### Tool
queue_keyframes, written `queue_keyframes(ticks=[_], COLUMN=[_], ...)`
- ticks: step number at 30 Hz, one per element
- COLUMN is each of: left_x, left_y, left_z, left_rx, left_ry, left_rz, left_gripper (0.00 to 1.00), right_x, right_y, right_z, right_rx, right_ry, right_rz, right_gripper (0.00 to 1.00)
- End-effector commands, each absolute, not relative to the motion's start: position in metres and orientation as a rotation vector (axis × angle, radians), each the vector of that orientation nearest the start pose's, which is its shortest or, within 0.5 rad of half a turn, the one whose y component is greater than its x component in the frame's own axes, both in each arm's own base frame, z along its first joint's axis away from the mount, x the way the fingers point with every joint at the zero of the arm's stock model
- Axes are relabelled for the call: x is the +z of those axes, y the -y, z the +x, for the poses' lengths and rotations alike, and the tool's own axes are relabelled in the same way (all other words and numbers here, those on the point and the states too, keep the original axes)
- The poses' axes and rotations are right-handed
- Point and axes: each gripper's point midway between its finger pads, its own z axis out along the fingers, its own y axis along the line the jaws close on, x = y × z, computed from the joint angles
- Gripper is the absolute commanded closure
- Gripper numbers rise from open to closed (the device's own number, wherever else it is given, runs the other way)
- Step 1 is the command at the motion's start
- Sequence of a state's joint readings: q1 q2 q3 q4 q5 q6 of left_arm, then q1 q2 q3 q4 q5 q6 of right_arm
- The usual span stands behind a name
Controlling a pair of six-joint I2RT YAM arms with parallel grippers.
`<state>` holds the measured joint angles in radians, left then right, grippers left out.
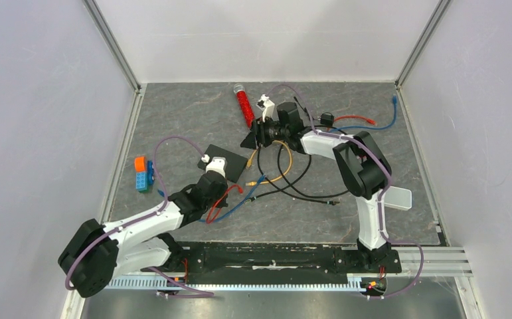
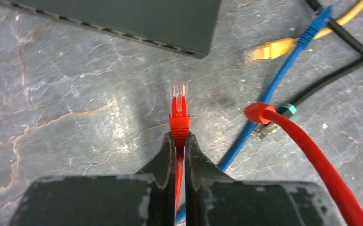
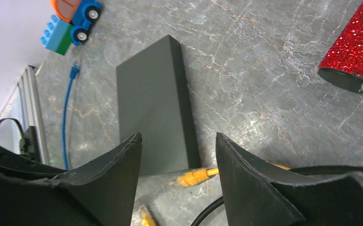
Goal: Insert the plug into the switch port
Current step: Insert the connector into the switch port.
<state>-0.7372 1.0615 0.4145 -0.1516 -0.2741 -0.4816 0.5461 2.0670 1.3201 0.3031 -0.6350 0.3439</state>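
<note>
My left gripper is shut on the boot of a red plug, whose clear tip points at the flat black switch. A row of small switch ports lines the switch's near edge, a short gap ahead of the plug. The plug's red cable loops off to the right. In the right wrist view, my right gripper stands open above the table with nothing between its fingers. The switch and a loose yellow plug lie below it.
A yellow plug, a blue cable and black cables lie tangled right of the red plug. A red glitter tube is at the back, a toy-brick car left of the switch, a white box at the right.
</note>
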Motion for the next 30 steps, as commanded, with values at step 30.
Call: queue_keyframes(ticks=[30], left_x=[0.019], left_y=[0.164], left_z=[0.215], left_rx=[-0.322], left_ry=[-2.456], left_rz=[0.052], left_gripper=[0.98], right_x=[0.018], right_y=[-0.462], right_z=[0.353], right_rx=[1.51], right_ry=[-1.877], right_rz=[-1.237], right_gripper=[0.43])
